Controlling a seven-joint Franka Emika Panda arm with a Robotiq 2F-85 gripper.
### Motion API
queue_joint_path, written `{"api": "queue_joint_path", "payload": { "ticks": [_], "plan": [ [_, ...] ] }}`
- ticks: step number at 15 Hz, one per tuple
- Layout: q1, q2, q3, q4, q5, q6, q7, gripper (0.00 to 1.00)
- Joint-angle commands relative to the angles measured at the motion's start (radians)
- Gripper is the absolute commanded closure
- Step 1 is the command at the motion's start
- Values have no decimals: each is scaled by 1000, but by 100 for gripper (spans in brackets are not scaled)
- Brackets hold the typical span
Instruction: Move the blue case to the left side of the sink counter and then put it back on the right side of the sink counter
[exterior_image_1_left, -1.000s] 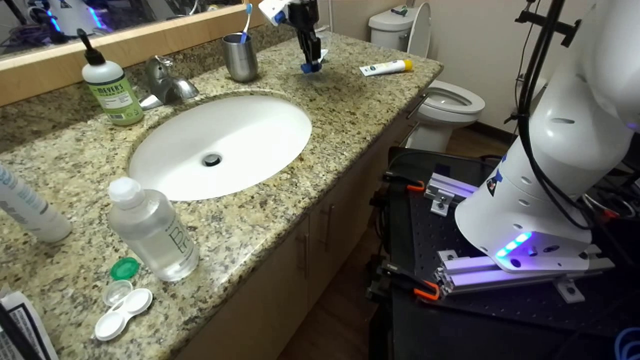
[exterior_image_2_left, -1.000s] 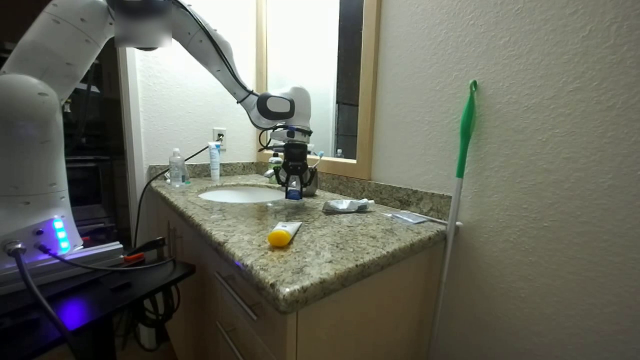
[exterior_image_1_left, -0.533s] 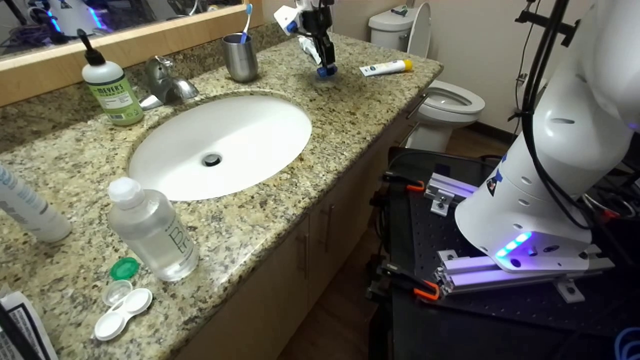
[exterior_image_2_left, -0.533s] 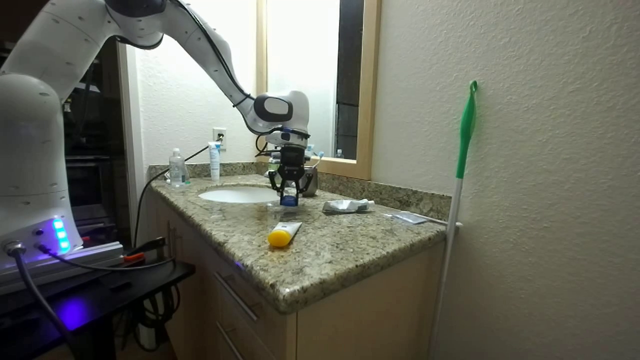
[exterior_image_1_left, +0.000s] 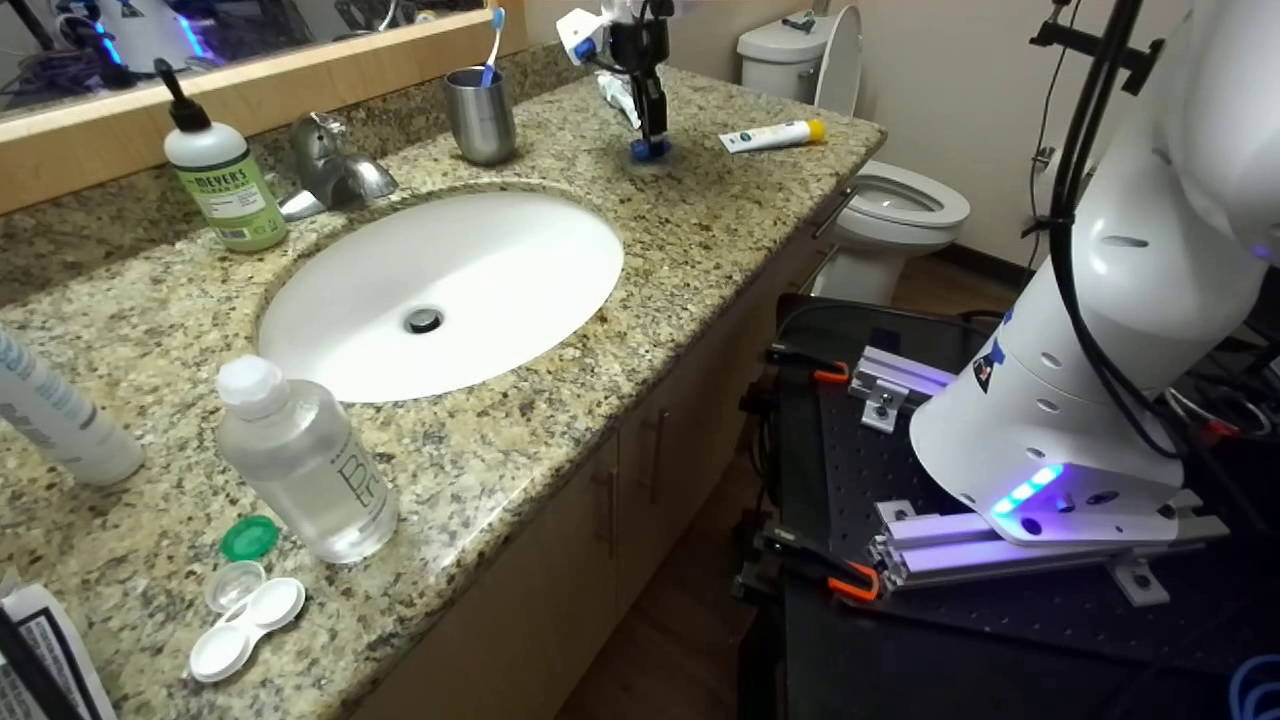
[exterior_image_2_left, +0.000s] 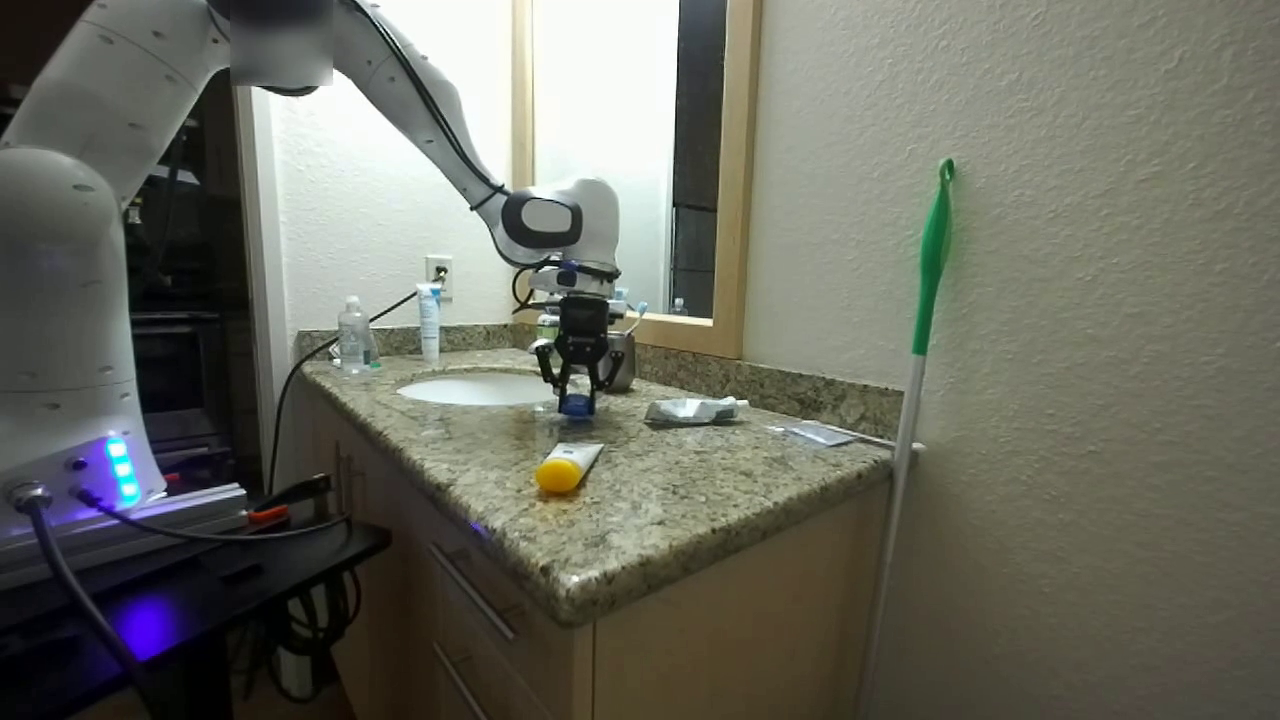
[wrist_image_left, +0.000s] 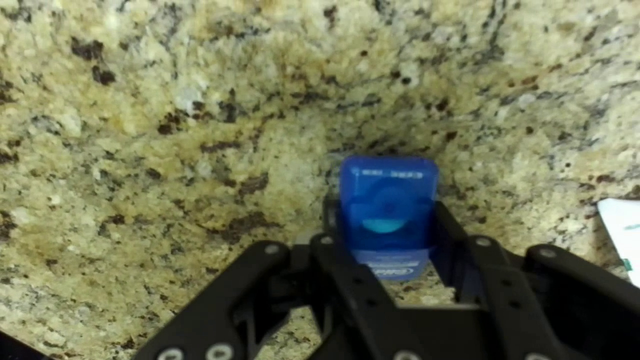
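The blue case (wrist_image_left: 389, 200) is a small bright blue plastic case with a paler, lettered end. My gripper (wrist_image_left: 387, 220) is shut on it, one finger against each side. The case also shows in both exterior views (exterior_image_1_left: 650, 150) (exterior_image_2_left: 576, 406), held low at the sink counter (exterior_image_1_left: 700, 230), past the sink from the soap bottle. I cannot tell whether it touches the granite. The fingers hide parts of its sides. The gripper points down in both exterior views (exterior_image_1_left: 651, 138) (exterior_image_2_left: 577, 396).
A white tube with a yellow cap (exterior_image_1_left: 770, 136) lies near the case. A crumpled white tube (exterior_image_2_left: 692, 411) lies towards the wall. A steel cup with a toothbrush (exterior_image_1_left: 480, 115), faucet (exterior_image_1_left: 340, 175) and oval basin (exterior_image_1_left: 450, 290) are beside it. A clear bottle (exterior_image_1_left: 305, 465) stands farther away.
My gripper has carried the blue case away from the cup and basin, towards the yellow-capped tube, and lowered it closer to the granite. In the last half second it moved only slightly down.
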Motion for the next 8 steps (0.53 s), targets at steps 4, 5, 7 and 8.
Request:
{"api": "queue_joint_path", "payload": {
  "ticks": [4,5,7,8],
  "plan": [
    [-36,-46,30,-49,70,61,-69,18],
    [-35,-49,31,-50,74,73,-79,10],
    [-21,-58,22,-69,61,124,-82,0],
    [-17,-64,22,-82,57,161,-91,0]
  ]
}}
